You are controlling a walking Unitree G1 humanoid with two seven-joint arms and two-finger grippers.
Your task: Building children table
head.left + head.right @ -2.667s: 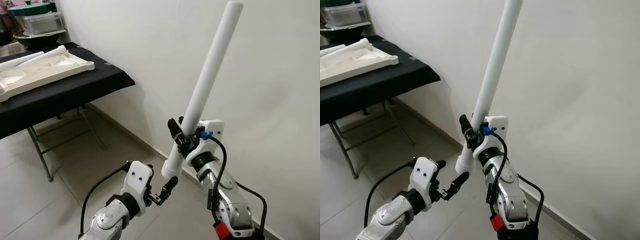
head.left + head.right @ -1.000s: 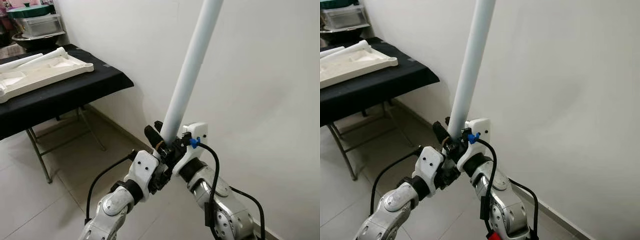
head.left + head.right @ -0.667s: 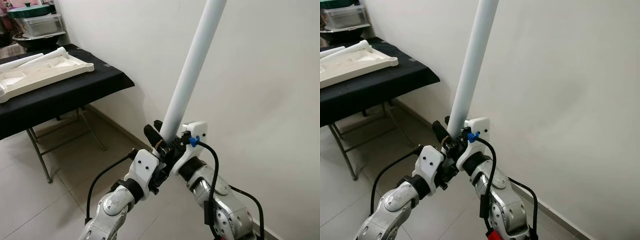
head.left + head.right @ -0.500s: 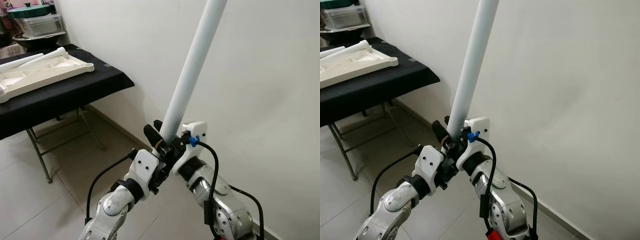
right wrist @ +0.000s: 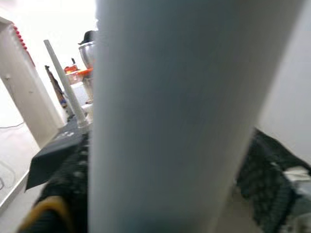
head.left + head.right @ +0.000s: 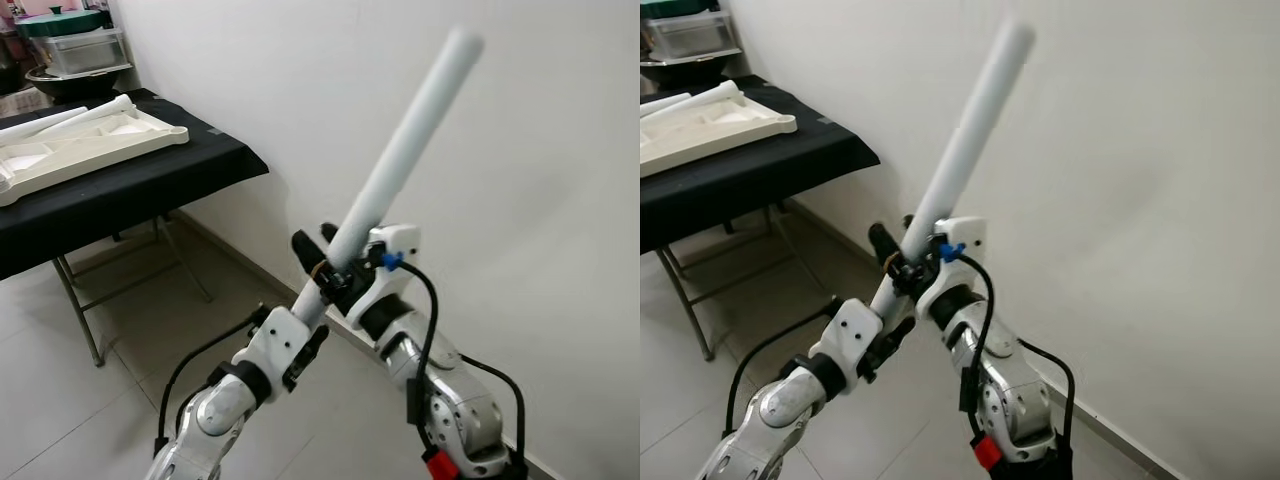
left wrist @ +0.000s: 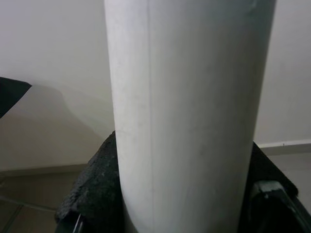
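The left gripper squeezes one white table leg point(image 6: 400, 160) in the air, down low, right gripper point(image 6: 338, 268) open around it just above. The white tabletop point(image 6: 75, 145) waits upside down on the black bench point(image 6: 150, 185) (one leg already on, I think), so most building is left.

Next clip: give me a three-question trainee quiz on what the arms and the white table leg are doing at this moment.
1. True or false: the white table leg is lying flat on the floor.
2. Which grippers hold the leg? A) the left gripper alone B) the right gripper alone C) both
3. Fill in: the white tabletop piece rests on a table covered with a ____ cloth.

Key:
1. False; it is held up in the air, tilted toward the wall.
2. A; the left grips near the lower end, the right is open around the leg just above it.
3. Black.
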